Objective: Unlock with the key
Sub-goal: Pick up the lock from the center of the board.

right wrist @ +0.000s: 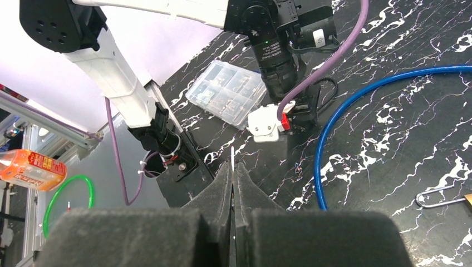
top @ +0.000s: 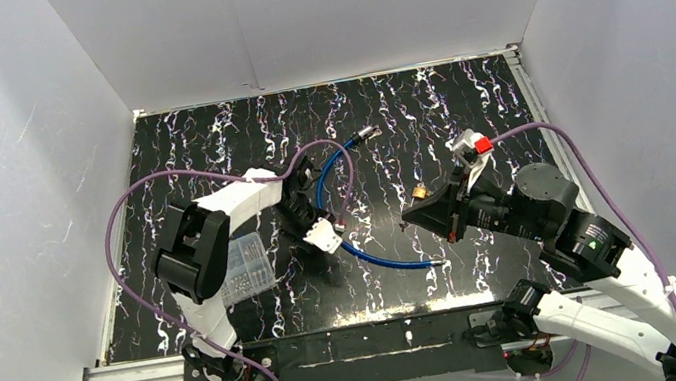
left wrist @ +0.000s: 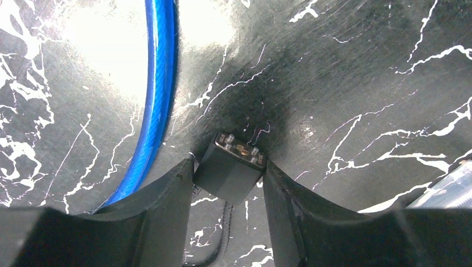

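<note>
The lock is a black block [left wrist: 231,177] with a brass keyhole [left wrist: 241,148] in its upper face, separate from a blue cable [left wrist: 158,83]. My left gripper [left wrist: 228,164] is shut on the block, with one finger against each side. From above, that gripper [top: 320,234] points down at the table's left-middle, outside the cable's curve [top: 379,255]. My right gripper [right wrist: 232,167] is shut on the key [right wrist: 232,153]; only a thin silver edge sticks out past the pads. The right gripper [top: 410,212] hovers to the right of the lock and points toward it.
A clear plastic parts box [top: 244,265] lies by the left arm. A small brass padlock [top: 420,193] with a silver shackle [right wrist: 437,196] rests on the table just beyond the right gripper. The cable's metal end [top: 366,133] lies further back. White walls enclose the black marbled table [top: 461,91].
</note>
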You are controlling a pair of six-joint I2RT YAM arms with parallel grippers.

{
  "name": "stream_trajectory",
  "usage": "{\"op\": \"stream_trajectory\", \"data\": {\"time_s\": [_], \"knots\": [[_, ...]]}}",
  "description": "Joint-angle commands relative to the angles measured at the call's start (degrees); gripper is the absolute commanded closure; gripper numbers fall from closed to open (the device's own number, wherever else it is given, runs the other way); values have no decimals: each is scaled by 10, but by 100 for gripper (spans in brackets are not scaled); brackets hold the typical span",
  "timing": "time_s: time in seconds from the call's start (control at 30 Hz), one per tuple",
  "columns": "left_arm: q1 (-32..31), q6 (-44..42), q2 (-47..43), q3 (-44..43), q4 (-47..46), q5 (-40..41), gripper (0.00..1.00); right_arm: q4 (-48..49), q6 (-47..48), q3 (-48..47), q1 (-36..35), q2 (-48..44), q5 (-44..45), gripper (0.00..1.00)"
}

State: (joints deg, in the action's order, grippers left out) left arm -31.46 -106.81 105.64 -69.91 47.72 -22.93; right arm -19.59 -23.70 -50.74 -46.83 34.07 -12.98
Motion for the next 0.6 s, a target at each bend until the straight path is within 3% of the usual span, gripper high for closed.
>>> {"op": "stream_trajectory", "data": {"time_s": [0.0, 0.13, 0.33, 0.57], "knots": [[4, -52, -4, 7, 18, 22, 48, 15, 1, -6, 7, -6, -15, 99], [3, -79, -1, 9, 22, 30, 40, 13, 2, -7, 10, -7, -18, 99], [6, -106, 12, -6, 26, 49, 37, 13, 2, -8, 14, -7, -19, 99], [8, -144, 31, -18, 13, 57, 48, 14, 1, -8, 18, -2, -24, 99]]}}
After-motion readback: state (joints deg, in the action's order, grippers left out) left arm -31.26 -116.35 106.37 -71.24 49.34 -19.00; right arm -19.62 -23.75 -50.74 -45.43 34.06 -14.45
